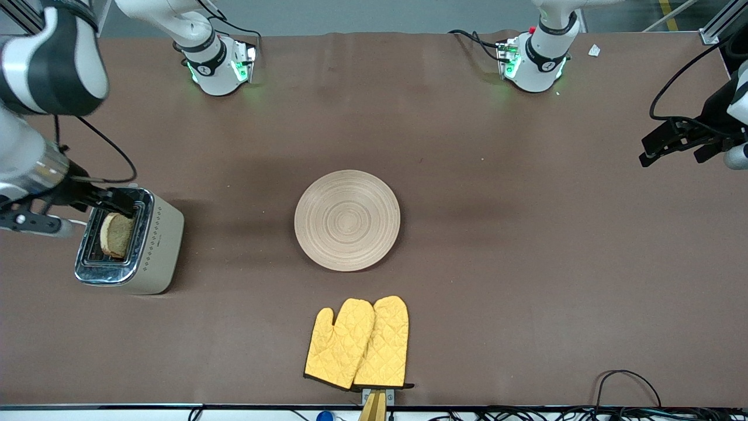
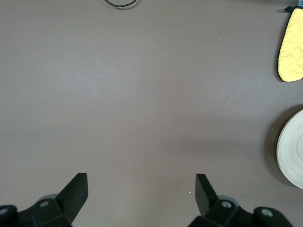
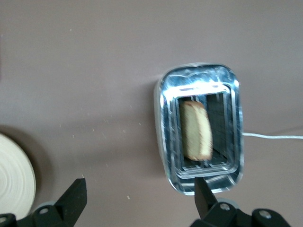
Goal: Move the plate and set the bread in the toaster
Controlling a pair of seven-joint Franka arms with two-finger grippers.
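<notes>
The bread (image 1: 115, 235) is seen dropped into the toaster (image 1: 130, 240) slot, so the right gripper (image 3: 139, 194) is spread empty above it, the left gripper (image 2: 142, 191) parked open, the plate (image 1: 347, 220) mid-table.
</notes>
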